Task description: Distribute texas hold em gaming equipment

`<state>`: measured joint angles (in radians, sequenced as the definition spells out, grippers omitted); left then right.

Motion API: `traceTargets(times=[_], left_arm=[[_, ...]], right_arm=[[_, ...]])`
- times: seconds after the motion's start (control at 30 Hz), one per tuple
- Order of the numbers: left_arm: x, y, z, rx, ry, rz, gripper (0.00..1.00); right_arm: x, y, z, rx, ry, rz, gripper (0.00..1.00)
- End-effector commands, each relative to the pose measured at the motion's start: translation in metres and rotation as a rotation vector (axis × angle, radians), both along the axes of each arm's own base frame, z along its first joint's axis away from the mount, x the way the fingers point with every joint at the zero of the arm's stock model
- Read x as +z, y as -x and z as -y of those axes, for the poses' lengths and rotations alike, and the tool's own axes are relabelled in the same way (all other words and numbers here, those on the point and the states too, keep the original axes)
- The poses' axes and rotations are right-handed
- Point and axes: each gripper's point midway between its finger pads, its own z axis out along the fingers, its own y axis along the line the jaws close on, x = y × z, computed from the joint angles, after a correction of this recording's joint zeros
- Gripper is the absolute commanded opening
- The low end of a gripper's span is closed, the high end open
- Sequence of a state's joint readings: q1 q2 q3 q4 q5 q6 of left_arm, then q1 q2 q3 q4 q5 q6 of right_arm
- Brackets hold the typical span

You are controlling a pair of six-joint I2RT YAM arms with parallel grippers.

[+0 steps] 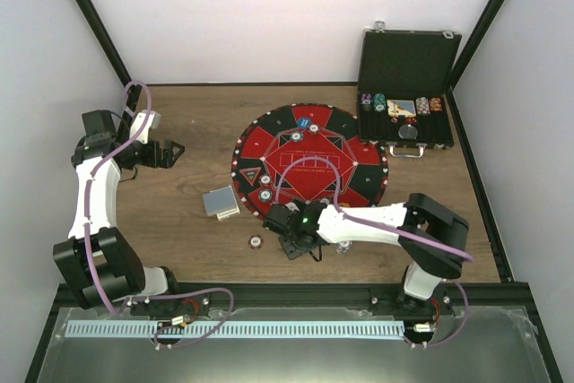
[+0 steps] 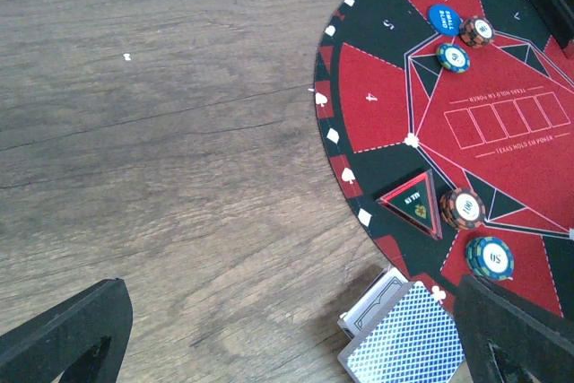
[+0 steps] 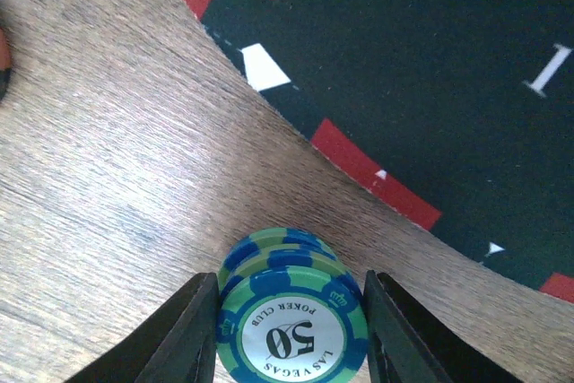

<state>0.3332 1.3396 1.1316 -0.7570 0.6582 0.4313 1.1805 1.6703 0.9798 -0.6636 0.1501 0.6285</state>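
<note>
Right hand (image 3: 291,334) clamps green-blue chip stack (image 3: 289,289), lower chips hidden; left hand (image 2: 287,338) wide.

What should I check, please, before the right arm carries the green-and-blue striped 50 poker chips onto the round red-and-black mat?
1. Right jaws against both sides of the green-and-blue striped 50 poker chips: ok.
2. Chips aligned in their stack: cannot tell.
3. Stack lifted off the brown wooden table: cannot tell.
4. Nearest black section of the round red-and-black mat bare: ok.
5. Left jaws open, away from the right arm's path: ok.
</note>
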Motion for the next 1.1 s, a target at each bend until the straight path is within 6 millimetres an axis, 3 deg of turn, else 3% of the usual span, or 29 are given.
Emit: traceTargets(times=[0.0, 0.17, 0.37, 0.53, 0.67, 0.83, 1.07], left_arm=[[0.016, -0.002, 0.000, -0.006, -0.005, 0.039, 1.00], [0.016, -0.002, 0.000, -0.007, -0.007, 0.039, 1.00], [0.017, -0.002, -0.001, -0.006, -0.012, 0.042, 1.00], [0.017, -0.003, 0.000, -0.008, -0.005, 0.042, 1.00], [0.017, -0.003, -0.001, -0.009, -0.006, 0.044, 1.00], [0.016, -0.004, -0.001, -0.011, -0.007, 0.042, 1.00], [0.013, -0.004, -0.001, -0.015, -0.008, 0.038, 1.00]], right_arm=[[0.037, -0.017, -0.007, -0.027, -0.051, 0.070, 0.09], [0.070, -0.056, 0.012, -0.105, -0.103, 0.123, 0.07], [0.088, -0.119, 0.066, -0.234, -0.096, 0.199, 0.08], [0.071, -0.156, 0.107, -0.322, -0.064, 0.209, 0.08], [0.055, -0.174, 0.119, -0.363, -0.064, 0.200, 0.08], [0.033, -0.181, 0.121, -0.377, -0.039, 0.170, 0.07], [0.003, -0.175, 0.128, -0.396, 0.009, 0.124, 0.08]])
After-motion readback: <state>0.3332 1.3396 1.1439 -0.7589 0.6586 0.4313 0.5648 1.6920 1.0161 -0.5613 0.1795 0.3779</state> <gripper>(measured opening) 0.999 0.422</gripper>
